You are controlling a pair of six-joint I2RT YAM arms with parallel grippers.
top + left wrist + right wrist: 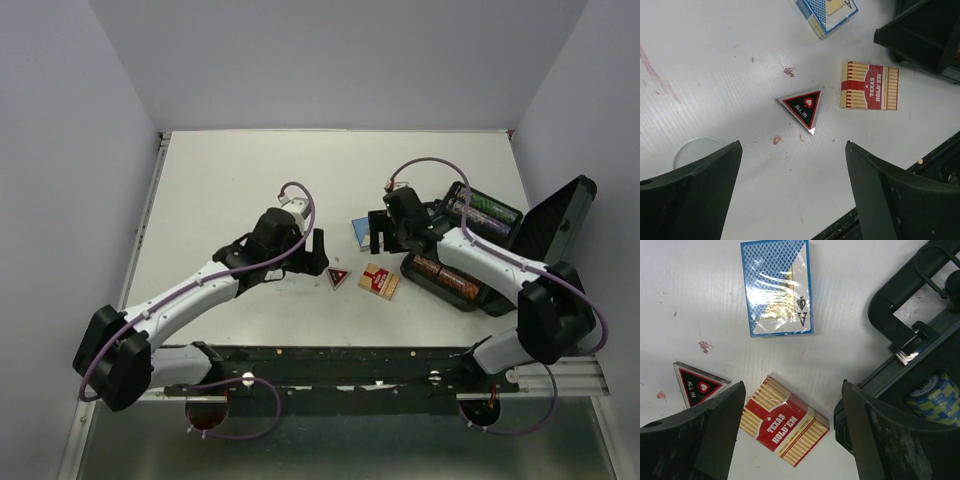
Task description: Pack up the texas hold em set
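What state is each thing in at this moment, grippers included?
Case: open, lid raised.
Chips: lying in rows inside the case.
Blue card box: lying flat on the table, outside the case.
Red card box: lying flat on the table, outside the case.
Triangle marker: face up on the table.
Clear disc: flat on the table.
Left gripper: open, empty.
Right gripper: open, empty.

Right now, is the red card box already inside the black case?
No, the red card box lies on the white table, outside the black case and next to the triangular marker.
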